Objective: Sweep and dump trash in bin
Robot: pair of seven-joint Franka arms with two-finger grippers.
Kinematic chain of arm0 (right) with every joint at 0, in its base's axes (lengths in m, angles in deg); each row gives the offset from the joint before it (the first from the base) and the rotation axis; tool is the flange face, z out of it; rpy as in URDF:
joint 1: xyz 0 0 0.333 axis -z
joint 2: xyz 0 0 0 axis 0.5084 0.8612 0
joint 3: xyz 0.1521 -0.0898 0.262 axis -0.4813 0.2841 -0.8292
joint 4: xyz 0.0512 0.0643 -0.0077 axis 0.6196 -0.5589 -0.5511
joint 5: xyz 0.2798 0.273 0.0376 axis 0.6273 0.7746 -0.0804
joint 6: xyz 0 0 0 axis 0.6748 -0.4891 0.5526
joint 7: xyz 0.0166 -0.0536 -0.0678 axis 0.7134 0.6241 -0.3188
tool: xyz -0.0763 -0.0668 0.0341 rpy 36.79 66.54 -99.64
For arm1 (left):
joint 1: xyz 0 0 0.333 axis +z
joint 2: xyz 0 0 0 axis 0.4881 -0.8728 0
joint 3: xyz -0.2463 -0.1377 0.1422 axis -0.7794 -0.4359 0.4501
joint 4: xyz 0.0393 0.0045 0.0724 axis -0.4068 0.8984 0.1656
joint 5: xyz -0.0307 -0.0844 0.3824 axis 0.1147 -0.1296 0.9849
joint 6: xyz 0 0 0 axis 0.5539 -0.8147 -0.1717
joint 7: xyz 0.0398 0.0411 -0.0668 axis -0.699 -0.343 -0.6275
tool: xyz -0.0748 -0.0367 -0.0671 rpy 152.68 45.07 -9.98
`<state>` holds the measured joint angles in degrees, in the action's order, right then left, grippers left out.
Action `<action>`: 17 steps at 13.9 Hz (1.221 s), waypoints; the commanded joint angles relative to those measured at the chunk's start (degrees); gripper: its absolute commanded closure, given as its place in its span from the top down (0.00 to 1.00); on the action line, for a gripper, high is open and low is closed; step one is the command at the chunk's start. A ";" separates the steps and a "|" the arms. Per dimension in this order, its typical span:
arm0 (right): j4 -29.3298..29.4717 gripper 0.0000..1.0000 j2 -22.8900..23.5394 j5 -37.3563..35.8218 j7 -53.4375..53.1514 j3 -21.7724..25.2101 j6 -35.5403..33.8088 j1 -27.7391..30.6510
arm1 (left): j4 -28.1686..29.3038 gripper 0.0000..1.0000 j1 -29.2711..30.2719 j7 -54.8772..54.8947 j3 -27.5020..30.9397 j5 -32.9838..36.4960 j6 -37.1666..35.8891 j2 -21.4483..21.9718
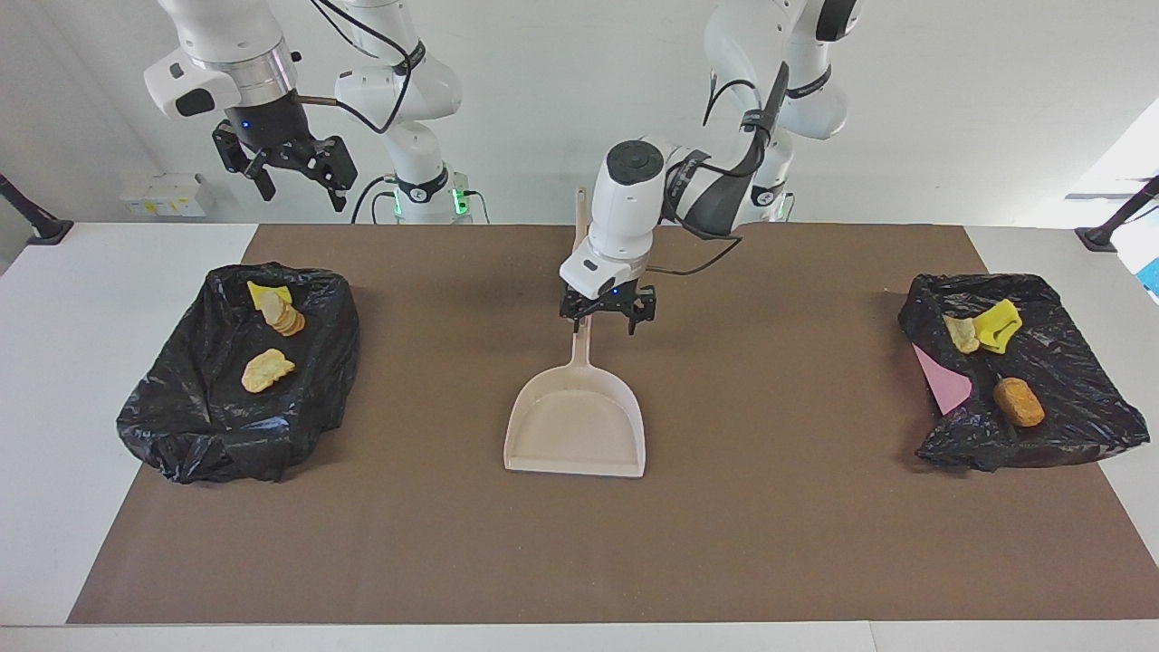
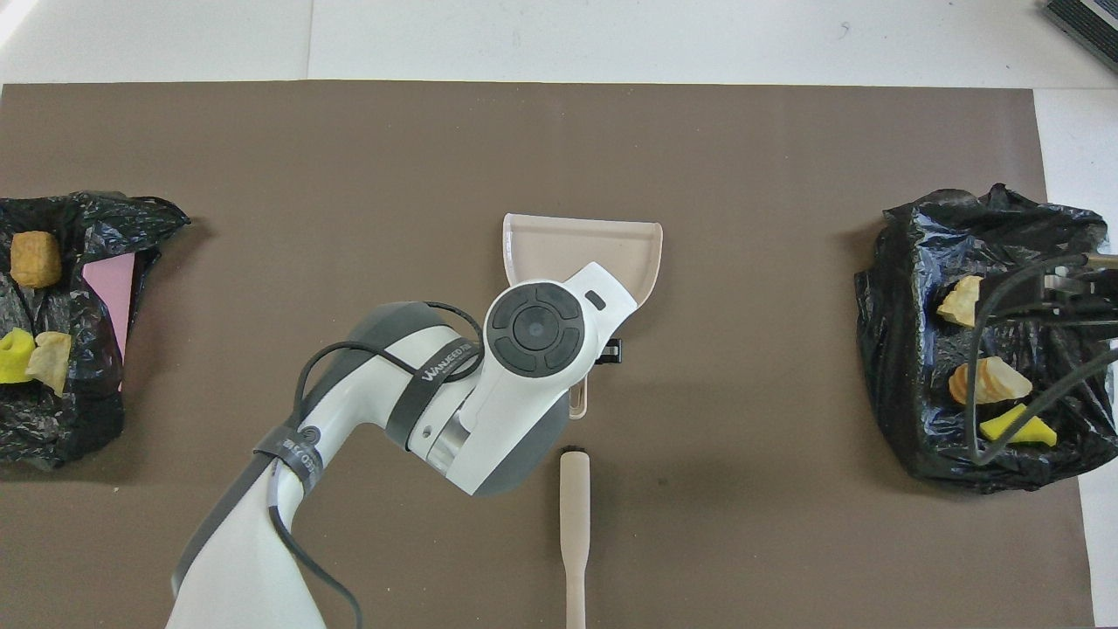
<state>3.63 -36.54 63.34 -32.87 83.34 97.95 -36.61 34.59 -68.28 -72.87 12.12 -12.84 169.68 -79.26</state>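
Note:
The beige dustpan (image 1: 575,426) lies flat and empty on the brown mat at mid-table; it also shows in the overhead view (image 2: 581,249). My left gripper (image 1: 605,315) is low over its handle, fingers spread, not closed on it. My right gripper (image 1: 288,172) is open and empty, raised over the table edge near the bin at the right arm's end. That black-bagged bin (image 1: 181,426) holds a yellow chunk (image 1: 265,292), tan slices (image 1: 288,317) and a tan piece (image 1: 267,369). The bin at the left arm's end (image 1: 1077,398) holds a yellow chunk (image 1: 999,324), a tan piece (image 1: 962,333) and an orange-brown piece (image 1: 1019,401).
The beige brush handle (image 2: 574,524) lies on the mat, nearer to the robots than the dustpan. A pink sheet (image 1: 942,380) shows at the rim of the bin at the left arm's end. The brown mat (image 1: 770,507) covers most of the table.

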 commanded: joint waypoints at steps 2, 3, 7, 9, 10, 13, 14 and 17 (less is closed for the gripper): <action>-1.16 1.00 -1.13 0.12 -0.36 -0.11 -0.14 0.26 | 0.46 1.00 6.43 1.16 -0.38 0.66 -1.23 0.81; -1.16 1.00 -1.13 0.12 -0.27 -0.11 -0.14 0.26 | 0.46 1.00 8.28 3.51 -0.38 0.66 -1.23 1.25; -1.16 1.00 -1.13 0.12 -0.27 -0.02 -0.14 0.26 | 0.46 1.00 15.93 13.60 -0.38 0.58 -2.54 3.35; -1.16 1.00 -1.13 0.12 -0.27 -0.11 -0.14 0.26 | 0.19 1.00 19.97 20.47 -0.38 0.31 -4.91 4.23; -1.16 1.00 -1.13 0.12 -0.27 -0.11 -0.14 0.26 | 0.19 1.00 21.64 22.85 -0.38 0.14 -5.53 4.85; -1.16 1.00 -1.13 0.12 -0.27 -0.11 -0.14 0.26 | -1.46 1.00 26.83 30.49 -0.47 -0.21 -9.65 5.91; -1.16 1.00 -1.13 0.12 -0.27 -0.11 -0.14 0.26 | -2.69 1.00 27.98 32.17 -0.47 -0.21 -11.32 5.82; -1.16 1.00 -1.13 0.12 -0.27 -0.11 -0.14 0.26 | -3.76 1.00 31.93 36.57 -0.47 -0.21 -12.83 5.91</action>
<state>3.63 -36.54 63.34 -32.87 83.34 97.95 -36.61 31.99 -38.98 -39.16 12.27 -12.82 159.12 -73.62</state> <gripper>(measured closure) 0.000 0.000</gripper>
